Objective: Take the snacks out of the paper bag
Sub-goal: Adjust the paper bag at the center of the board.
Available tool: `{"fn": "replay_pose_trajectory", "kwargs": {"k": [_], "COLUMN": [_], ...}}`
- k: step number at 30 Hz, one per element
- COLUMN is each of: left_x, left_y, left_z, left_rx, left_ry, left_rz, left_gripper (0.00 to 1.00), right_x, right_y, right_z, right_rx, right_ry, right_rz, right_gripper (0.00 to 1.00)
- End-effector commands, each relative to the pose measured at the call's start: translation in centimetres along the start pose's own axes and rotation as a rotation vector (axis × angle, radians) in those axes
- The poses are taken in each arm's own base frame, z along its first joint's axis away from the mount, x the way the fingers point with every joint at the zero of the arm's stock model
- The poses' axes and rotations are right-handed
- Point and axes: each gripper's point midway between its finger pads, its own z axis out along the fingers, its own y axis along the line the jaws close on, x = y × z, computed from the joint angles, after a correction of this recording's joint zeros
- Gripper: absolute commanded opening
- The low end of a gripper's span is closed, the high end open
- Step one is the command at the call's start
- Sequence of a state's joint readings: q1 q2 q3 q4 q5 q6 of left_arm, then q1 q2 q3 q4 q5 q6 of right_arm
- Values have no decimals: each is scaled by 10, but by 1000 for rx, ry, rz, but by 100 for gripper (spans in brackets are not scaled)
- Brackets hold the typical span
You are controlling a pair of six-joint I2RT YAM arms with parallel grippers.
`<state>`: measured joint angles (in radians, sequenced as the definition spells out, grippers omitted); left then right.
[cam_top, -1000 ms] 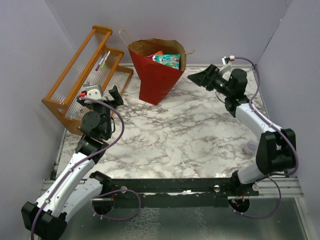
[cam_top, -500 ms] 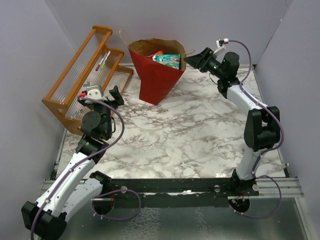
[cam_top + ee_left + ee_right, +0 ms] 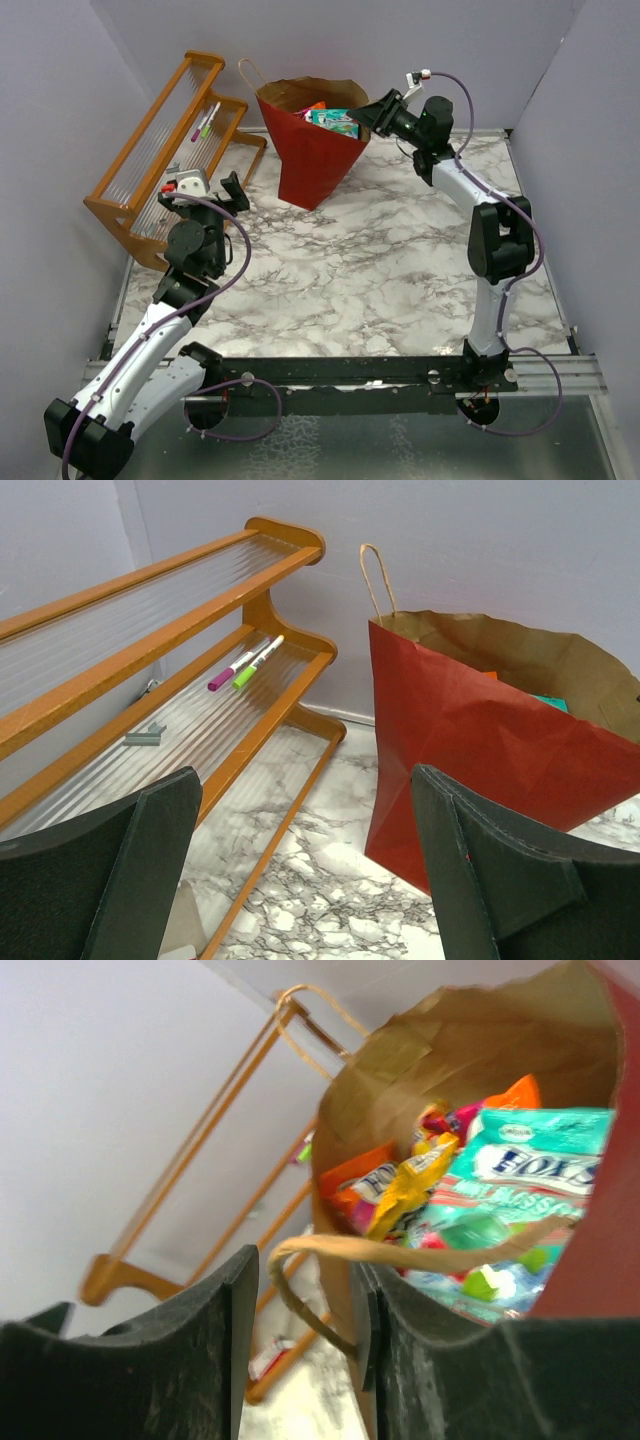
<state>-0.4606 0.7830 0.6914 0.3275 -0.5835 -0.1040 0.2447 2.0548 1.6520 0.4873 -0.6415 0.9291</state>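
The red paper bag (image 3: 310,150) stands tilted at the back of the marble table, its mouth open. It also shows in the left wrist view (image 3: 470,740). Several snacks lie inside: a teal packet (image 3: 530,1160), a yellow packet (image 3: 410,1185) and an orange one (image 3: 355,1175). The teal packet shows from above too (image 3: 335,121). My right gripper (image 3: 305,1265) is at the bag's right rim (image 3: 372,112), closing, with the near handle (image 3: 400,1252) looping between its fingers and the bag's edge against the right finger. My left gripper (image 3: 305,810) is open and empty, left of the bag (image 3: 205,190).
An orange slatted rack (image 3: 170,130) stands at the back left, close to the bag, with pink and green markers (image 3: 245,663) and a small grey piece (image 3: 145,737) on its shelves. Grey walls close in the back and both sides.
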Motion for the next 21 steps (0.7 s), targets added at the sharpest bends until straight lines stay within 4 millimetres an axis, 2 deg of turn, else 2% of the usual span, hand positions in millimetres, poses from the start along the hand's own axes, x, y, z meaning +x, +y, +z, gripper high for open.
{"fn": "replay_pose_trajectory", "kwargs": {"k": [1,5,8,15,21], "left_x": [1,4,3,-5,3], "left_y": [-5,-5,-5,-1,-7], "left_z": [2,3,4,5,11], "left_rx": [13,10,9,9,23], "left_ry": [-1,9,12,15,70], "left_rz": [-12,-3,4,-6,7], "left_gripper": [88,88,88,88,88], "right_x": [14,27,38,55,80], "right_y": [29,60,67,102,115], "right_z": [0,-23,-41,-85,-122], "right_rx": [-114,-206,-184,-180,-121], "right_ry": [51,70,95,158,253], "right_rz": [115,207,230,154,81], "right_gripper": [30,21,12,4,3]}}
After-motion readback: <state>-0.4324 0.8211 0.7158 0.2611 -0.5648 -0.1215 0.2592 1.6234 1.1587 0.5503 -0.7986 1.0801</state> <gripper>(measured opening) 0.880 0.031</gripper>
